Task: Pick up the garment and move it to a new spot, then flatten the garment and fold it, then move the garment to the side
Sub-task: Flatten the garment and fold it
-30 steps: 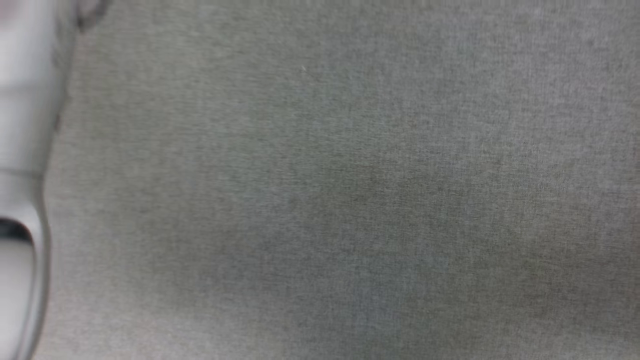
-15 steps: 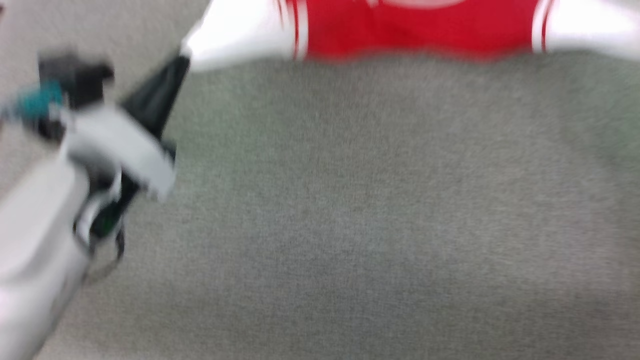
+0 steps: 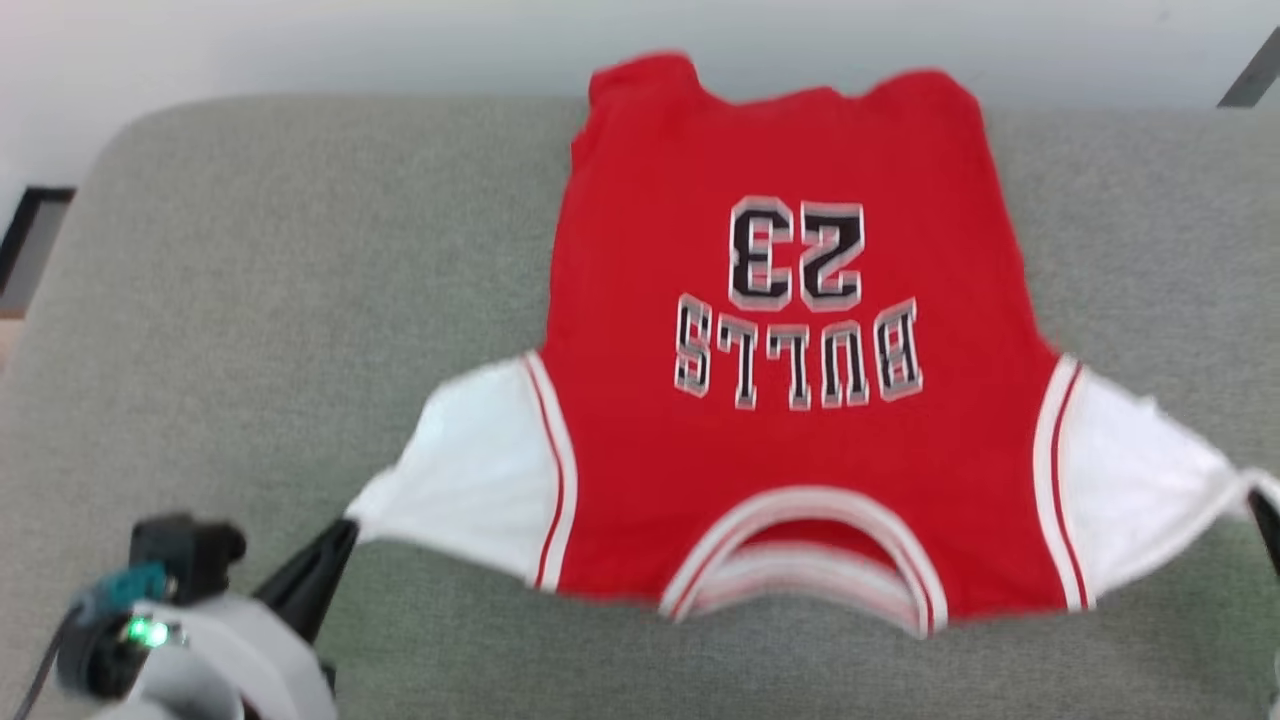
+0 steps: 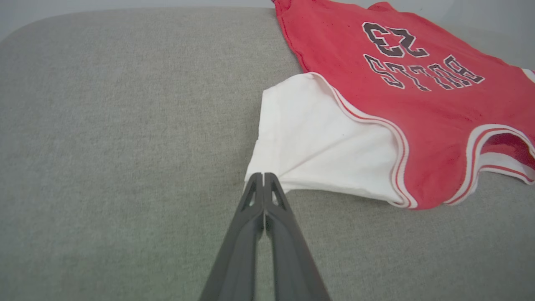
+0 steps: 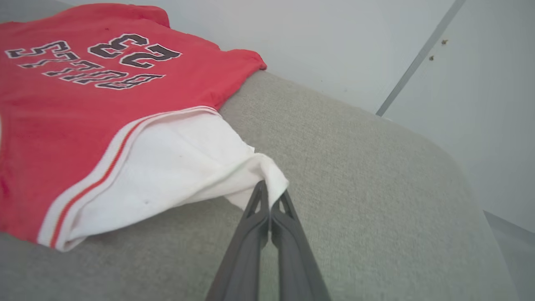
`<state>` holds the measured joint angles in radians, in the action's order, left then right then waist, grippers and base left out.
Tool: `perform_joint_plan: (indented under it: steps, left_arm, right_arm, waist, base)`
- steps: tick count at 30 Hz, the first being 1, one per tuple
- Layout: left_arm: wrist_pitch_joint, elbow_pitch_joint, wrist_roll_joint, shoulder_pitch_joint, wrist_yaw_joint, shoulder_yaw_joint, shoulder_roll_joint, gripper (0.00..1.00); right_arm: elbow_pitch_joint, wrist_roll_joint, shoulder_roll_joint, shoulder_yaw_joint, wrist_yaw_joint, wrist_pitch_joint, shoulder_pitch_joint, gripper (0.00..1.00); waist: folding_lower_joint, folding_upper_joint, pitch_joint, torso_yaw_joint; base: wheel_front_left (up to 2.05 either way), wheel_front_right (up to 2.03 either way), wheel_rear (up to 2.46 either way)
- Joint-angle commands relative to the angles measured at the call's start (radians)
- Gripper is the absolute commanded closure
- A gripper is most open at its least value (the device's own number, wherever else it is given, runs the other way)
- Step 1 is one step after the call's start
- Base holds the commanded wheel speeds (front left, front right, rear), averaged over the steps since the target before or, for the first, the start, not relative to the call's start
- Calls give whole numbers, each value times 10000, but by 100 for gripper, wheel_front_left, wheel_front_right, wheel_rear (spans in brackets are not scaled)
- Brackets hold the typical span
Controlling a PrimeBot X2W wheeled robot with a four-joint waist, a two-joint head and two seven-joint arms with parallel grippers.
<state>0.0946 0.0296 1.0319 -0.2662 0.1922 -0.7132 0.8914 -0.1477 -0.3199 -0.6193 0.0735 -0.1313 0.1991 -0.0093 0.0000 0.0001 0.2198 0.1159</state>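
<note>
Holding both sleeve tips: my left hand (image 4: pixel 263 177), its two long dark fingers pressed together, pinches the outer corner of the left white short sleeve (image 4: pixel 309 142); my right hand (image 5: pixel 271 192), closed in the same way, pinches the outer corner of the right white short sleeve (image 5: pixel 167 167). Between them lies the garment (image 3: pixel 790 470), a red jersey-style T-shirt with a black, white-edged "23" and lettering, spread print-up on the grey fabric-covered worktop (image 3: pixel 250 300). Its long axis runs straight away from me: the red-and-white striped collar (image 3: pixel 810 560) is nearest, the hem (image 3: pixel 780 85) farthest, so the print reads upside down in the head view. The body of the shirt lies inward and ahead of each hand, and both sleeves are drawn out sideways, gathered into pleats at the fingers. Neither arm is nearer; the hold looks symmetrical. I judge this to be the flattening step, and any further pull should go outward and toward me, across that axis. The hem reaches the far edge of the worktop, with a pale wall (image 5: pixel 334 50) behind it; pushing forward risks the cloth sliding over that edge.
</note>
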Motion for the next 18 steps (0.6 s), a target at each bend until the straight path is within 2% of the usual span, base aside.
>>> perform_joint_plan:
  steps: [1, 9, 14, 18]
  left_arm:
    - [75, 68, 113, 311, 218, 62, 153, 100]
    - [203, 783, 801, 1949, 1163, 44, 352, 100]
    - [306, 989, 879, 2380, 1353, -68, 272, 100]
    - [331, 912, 900, 2478, 1345, -139, 156, 100]
  right_arm:
    - [172, 63, 202, -262, 10, -82, 330, 100]
    - [813, 220, 845, -1057, 10, -662, 2074, 100]
    - [630, 34, 760, -994, 10, -865, 2497, 100]
    - [673, -155, 715, -730, 10, -1180, 2664, 100]
  waist:
    - [0, -1, -266, -74]
    - [0, -1, -408, -70]
    - [0, -1, -386, 2]
    - [0, -1, -348, 27]
  base:
    - [0, 0, 0]
    - [0, 0, 0]
    - [0, 0, 0]
    - [0, 0, 0]
